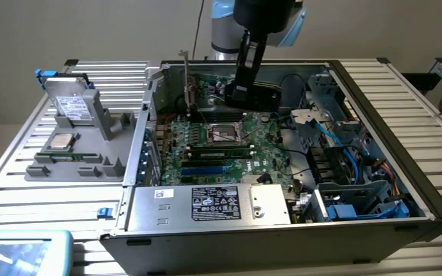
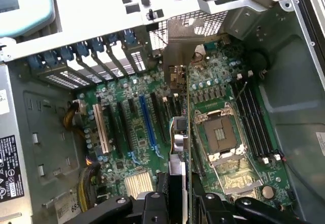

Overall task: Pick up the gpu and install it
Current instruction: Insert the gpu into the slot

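Observation:
I see the gpu (image 1: 196, 96) standing on edge inside the open computer case (image 1: 390, 149), its silver end bracket toward the case's rear wall. My gripper (image 1: 244, 95) reaches down into the case and is shut on the card. In the wrist view the gpu (image 2: 179, 132) runs edge-on between my black fingers (image 2: 152, 206), with the gripper (image 2: 180, 203) clamped on its near end. The card hangs over the green motherboard (image 2: 132, 127), between the black expansion slots and the CPU socket (image 2: 218, 132). Whether its lower edge touches a slot I cannot tell.
A blue slot (image 2: 147, 122) and a white slot (image 2: 101, 130) lie beside the card. The power supply (image 1: 205, 204) fills the case's near end; blue cables (image 1: 344, 167) crowd the exterior view's right. A grey fixture (image 1: 75, 155) on the exterior view's left holds a hard drive (image 1: 71, 103).

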`<action>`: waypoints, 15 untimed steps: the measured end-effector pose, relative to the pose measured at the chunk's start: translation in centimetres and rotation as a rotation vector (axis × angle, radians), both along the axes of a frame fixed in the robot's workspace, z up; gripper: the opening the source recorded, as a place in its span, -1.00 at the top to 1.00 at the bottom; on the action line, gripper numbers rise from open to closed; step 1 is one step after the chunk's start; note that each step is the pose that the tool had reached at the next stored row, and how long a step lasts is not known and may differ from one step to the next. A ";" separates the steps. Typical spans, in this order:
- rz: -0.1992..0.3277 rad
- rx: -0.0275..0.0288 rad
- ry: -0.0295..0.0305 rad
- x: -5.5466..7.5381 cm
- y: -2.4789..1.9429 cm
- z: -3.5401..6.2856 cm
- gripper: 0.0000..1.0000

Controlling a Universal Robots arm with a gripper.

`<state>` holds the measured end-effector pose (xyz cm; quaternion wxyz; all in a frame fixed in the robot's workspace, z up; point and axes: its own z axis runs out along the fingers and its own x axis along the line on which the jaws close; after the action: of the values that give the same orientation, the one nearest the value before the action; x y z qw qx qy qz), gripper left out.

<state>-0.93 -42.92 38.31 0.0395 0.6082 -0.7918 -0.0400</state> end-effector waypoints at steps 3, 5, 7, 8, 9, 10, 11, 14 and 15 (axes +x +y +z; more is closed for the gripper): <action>0.034 -0.0013 -0.0275 0.0 0.00 -0.06 0.43; 0.062 -0.0040 -0.0353 0.0 0.00 -0.11 0.43; 0.094 -0.0084 -0.0357 0.0 0.01 -0.14 0.43; 0.112 -0.0094 -0.0357 0.0 0.00 -0.16 0.43; 0.130 -0.0100 -0.0358 0.0 0.00 -0.19 0.43; 0.150 -0.0109 -0.0358 0.0 0.00 -0.20 0.43; 0.167 -0.0119 -0.0358 0.0 0.00 -0.22 0.43; 0.212 -0.0183 -0.0350 0.0 0.01 -0.27 0.43; 0.213 -0.0189 -0.0348 0.0 0.00 -0.27 0.43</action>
<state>-0.94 -42.91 38.05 0.0355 0.6890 -0.7237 -0.0175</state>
